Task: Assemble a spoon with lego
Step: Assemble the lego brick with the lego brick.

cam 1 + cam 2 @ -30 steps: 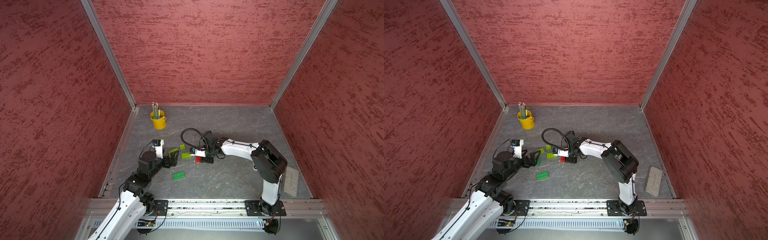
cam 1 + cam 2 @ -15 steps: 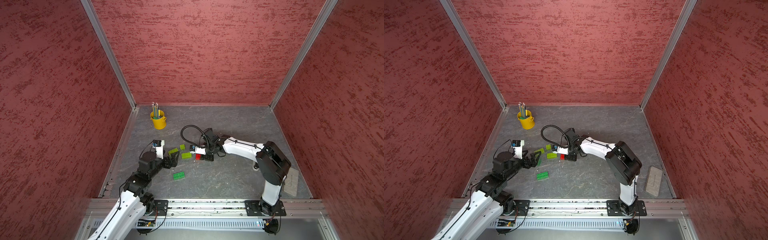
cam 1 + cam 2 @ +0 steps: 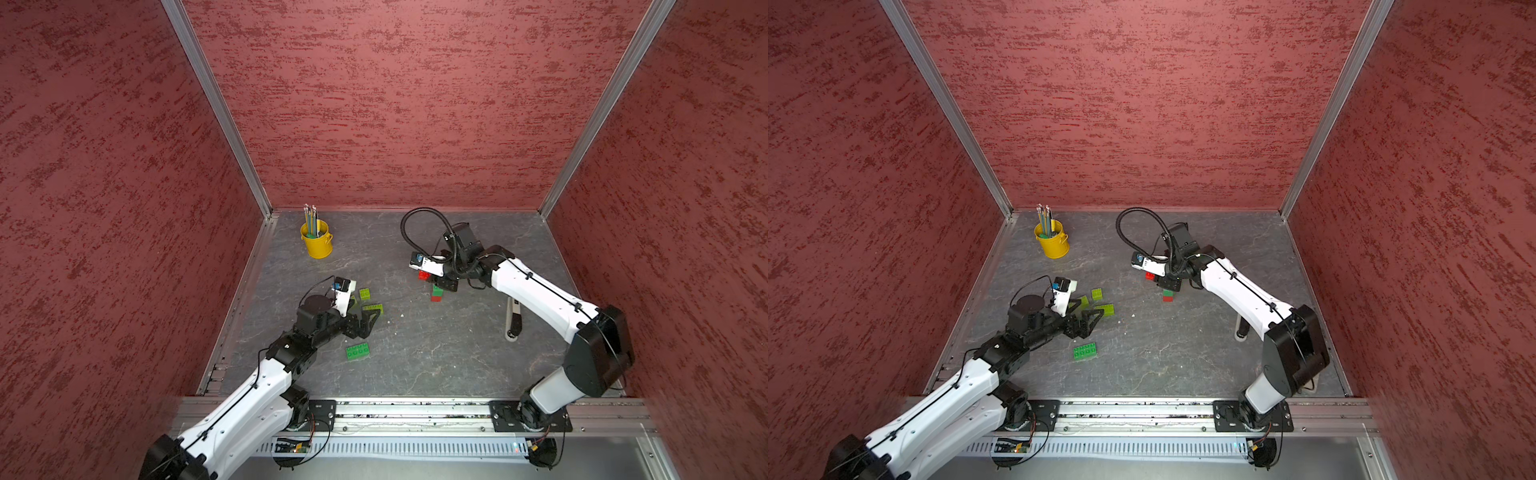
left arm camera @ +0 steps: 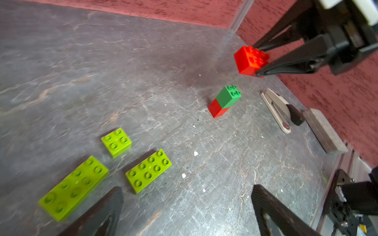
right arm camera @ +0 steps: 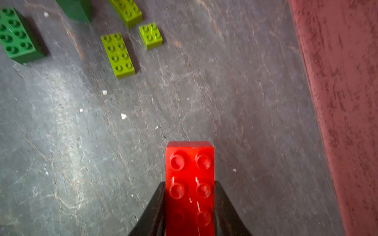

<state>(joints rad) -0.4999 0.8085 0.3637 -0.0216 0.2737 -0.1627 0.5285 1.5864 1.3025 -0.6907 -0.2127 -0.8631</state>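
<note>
Since the red brick (image 5: 189, 173) is clamped by the right gripper (image 4: 255, 60) with one end jutting out, it could be tilted when pressed onto the red-and-green stack (image 4: 224, 101) standing just nearer, which could be toppled. The left gripper (image 4: 186, 189) is held spread, empty, by the lime bricks (image 4: 148, 170) at left. The white-and-black tool (image 3: 514, 322) is seen at right, clear of the path.

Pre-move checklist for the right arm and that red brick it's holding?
1. Grip: right gripper shut on red brick: ok.
2. Base: green-on-red stack upright on the table, studs up: ok.
3. Alignment of red brick over the stack: not yet; the brick is raised, off to the side of the stack.
4. The left gripper open, empty, away from the stack: ok.
5. The white-and-black tool lying apart from the stack: ok.
</note>
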